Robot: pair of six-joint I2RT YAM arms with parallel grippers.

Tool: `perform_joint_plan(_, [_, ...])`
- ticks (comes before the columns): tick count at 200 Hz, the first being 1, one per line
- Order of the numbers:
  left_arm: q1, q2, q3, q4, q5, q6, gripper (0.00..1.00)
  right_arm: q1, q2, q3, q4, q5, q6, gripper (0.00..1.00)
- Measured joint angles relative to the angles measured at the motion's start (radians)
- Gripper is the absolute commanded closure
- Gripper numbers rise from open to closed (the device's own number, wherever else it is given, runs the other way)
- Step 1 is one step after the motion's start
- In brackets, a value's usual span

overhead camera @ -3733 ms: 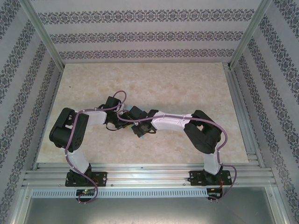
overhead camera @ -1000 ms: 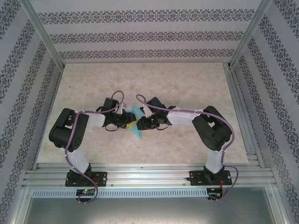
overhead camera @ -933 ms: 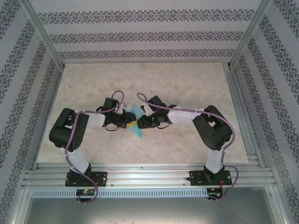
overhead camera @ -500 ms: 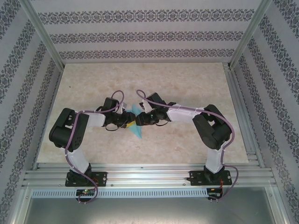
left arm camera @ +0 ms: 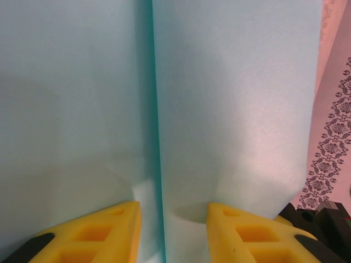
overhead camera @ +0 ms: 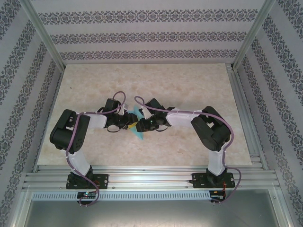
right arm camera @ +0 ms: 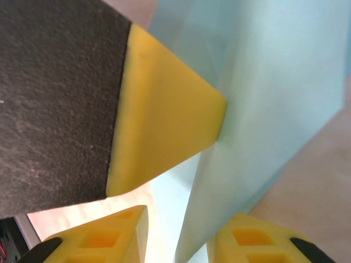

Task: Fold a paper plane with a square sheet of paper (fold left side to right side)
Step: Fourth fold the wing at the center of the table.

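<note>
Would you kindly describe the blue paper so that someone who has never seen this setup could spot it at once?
On the beige marbled table, look at the middle, where the left gripper and the right gripper meet. The paper sits between them, a folded turquoise sheet with a sharp crease. It is the only blue thing there, set off from the yellow fingers beside it.

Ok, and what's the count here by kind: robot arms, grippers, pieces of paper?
Robot arms: 2, the left arm and the right arm
Grippers: 2, the left gripper and the right gripper
Pieces of folded blue paper: 1
Total: 5
</note>
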Motion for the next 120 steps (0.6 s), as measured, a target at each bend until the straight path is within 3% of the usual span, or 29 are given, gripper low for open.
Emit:
perform_joint_plan(82, [0.000, 0.000, 0.000, -0.002, -0.005, 0.000, 0.64, 0.000, 0.023, 0.000, 0.003, -0.006, -0.005, 0.98])
perform_joint_plan(120, [0.000, 0.000, 0.000, -0.002, -0.009, 0.001, 0.66, -0.008, 0.026, 0.000, 0.011, -0.027, -0.005, 0.96])
